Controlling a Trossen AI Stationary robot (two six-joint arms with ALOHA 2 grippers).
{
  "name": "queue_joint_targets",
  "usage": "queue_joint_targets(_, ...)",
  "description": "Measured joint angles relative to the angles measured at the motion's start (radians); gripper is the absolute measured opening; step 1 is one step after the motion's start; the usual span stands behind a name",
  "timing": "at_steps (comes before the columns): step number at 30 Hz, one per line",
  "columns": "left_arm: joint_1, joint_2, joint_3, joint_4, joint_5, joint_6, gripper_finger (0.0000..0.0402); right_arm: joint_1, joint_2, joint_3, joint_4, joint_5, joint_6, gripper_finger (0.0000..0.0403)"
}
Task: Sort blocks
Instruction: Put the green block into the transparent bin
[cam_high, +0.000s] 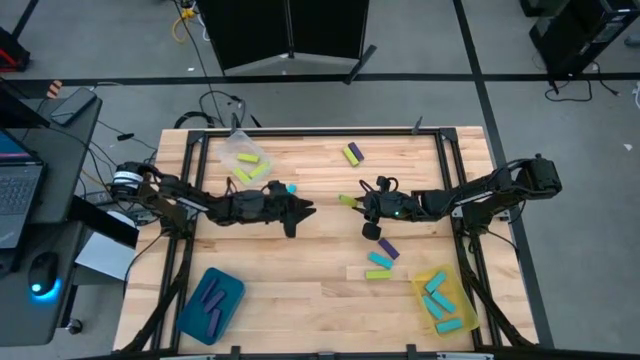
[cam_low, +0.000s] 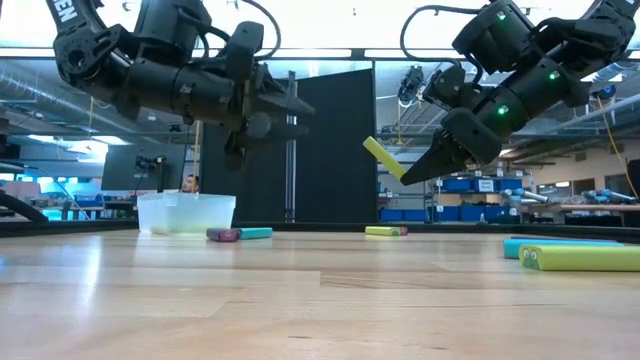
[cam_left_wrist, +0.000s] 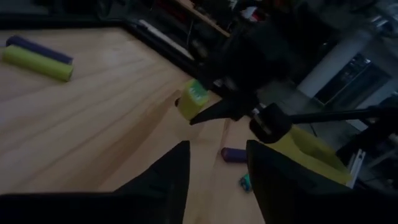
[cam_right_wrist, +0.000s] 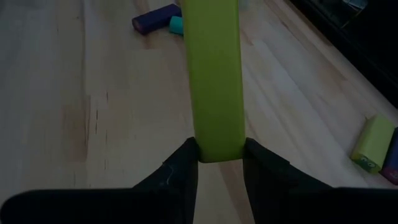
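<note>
My right gripper (cam_right_wrist: 219, 163) is clamped on one end of a yellow-green block (cam_right_wrist: 214, 74), which sticks out ahead of my fingers and hangs clear above the table (cam_high: 300, 260) near its middle; I judge I hold it by the end so the far end stays free for my left gripper to take it to the clear tray (cam_high: 243, 160), where other yellow-green pieces already lie; my left gripper (cam_left_wrist: 214, 163) hovers opposite with its fingers spread and nothing between them, pointing toward the held block, perhaps to take it across, since that tray sits on my left side; the sorting looks partly done: purple blocks rest in the teal tray (cam_high: 190, 315) at the near left, cyan ones in the yellow tray (cam_high: 458, 300) at the near right; loose blocks remain, a purple and yellow-green pair (cam_high: 353, 153) toward the far edge, and a small cluster (cam_high: 379, 264) just beside the yellow tray; the only writing I can make out is a few white letters on my left arm in the low view, cut off and unreadable as a word.
</note>
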Motion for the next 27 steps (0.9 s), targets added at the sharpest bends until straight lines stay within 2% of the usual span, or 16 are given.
queue_joint_targets(7,0.014,0.0,0.0,-0.027,0.015,-0.05,0.0187,0.0,0.0,0.0,0.045,-0.036,-0.003,0.0113)
queue_joint_targets(11,0.014,0.0,0.004,0.026,0.015,-0.088,0.0188,0.0,0.0,0.0,0.072,-0.057,-0.015,0.0113)
queue_joint_targets(16,0.014,0.0,0.031,0.014,0.017,-0.116,0.0189,0.001,0.0,0.0,0.089,-0.06,-0.017,0.0113)
queue_joint_targets(20,0.021,0.0,0.063,0.014,0.06,-0.122,0.0189,0.012,0.0,0.0,0.099,-0.06,-0.016,0.0113)
queue_joint_targets(27,0.044,0.001,0.11,-0.067,0.079,-0.138,0.0189,0.032,0.0,0.0,0.115,-0.061,-0.018,0.0113)
